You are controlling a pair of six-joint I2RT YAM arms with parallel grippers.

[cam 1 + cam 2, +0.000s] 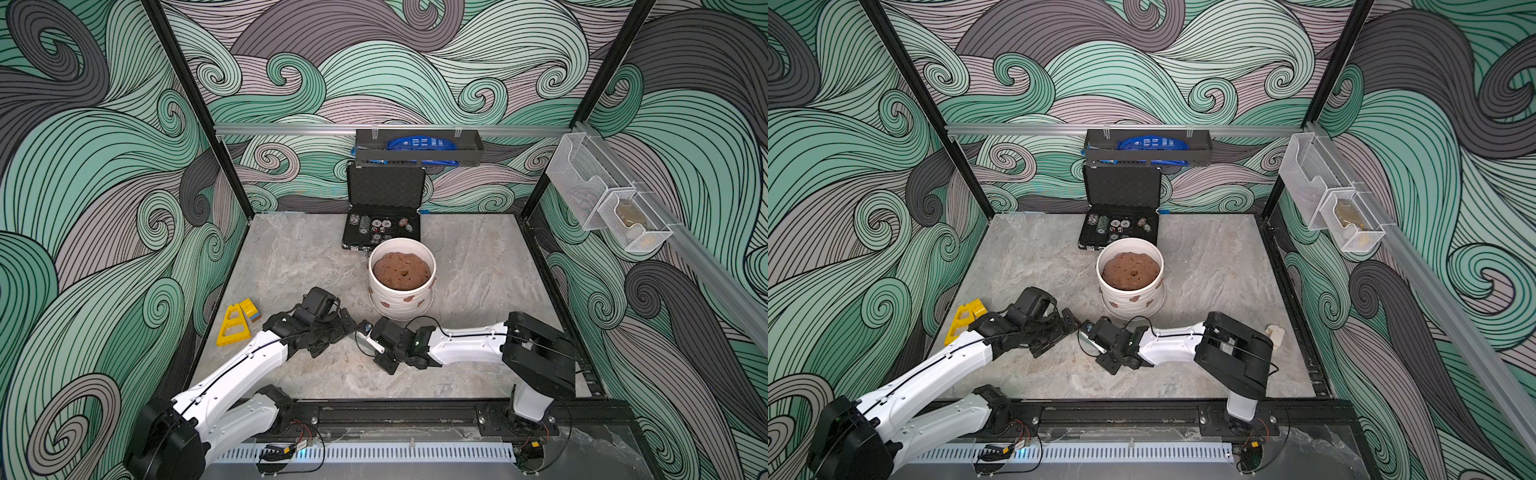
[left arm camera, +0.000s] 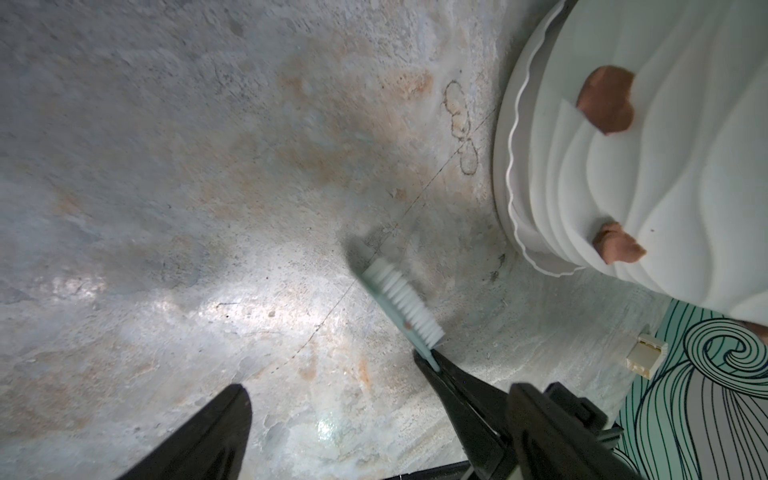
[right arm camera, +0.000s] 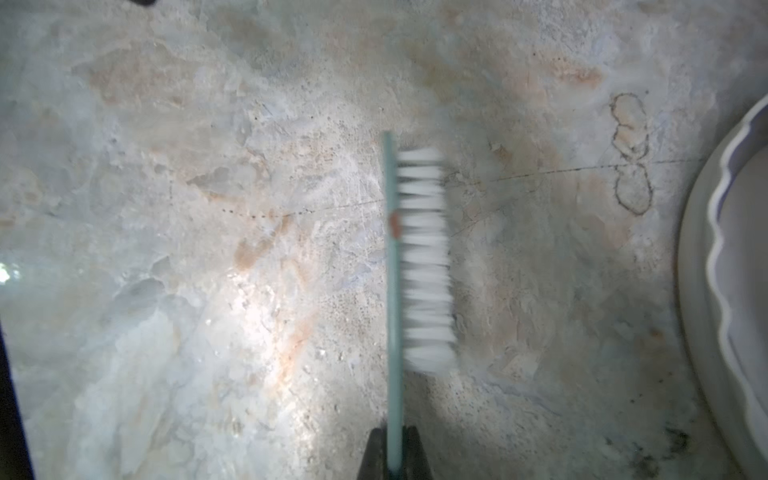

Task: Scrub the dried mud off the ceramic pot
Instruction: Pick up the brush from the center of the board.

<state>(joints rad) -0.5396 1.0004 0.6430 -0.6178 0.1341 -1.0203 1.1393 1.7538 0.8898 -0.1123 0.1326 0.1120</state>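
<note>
Since scrubbing needs a firm hold, the right gripper [image 3: 395, 442] clamps the brush [image 3: 419, 257] handle, bristles facing the pot [image 2: 685, 166] nearby, whose wall carries mud [image 2: 606, 102]. Left gripper [image 1: 334, 337] gapes, apparently empty, also near the pot.

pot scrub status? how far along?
Done: right gripper is shut on the brush handle.
In hand: the brush is beside the ceramic pot, bristles not touching it. Left gripper is open and empty.
Left: dried mud patches still dot the pot wall, so the scrubbing looks mostly undone.
</note>
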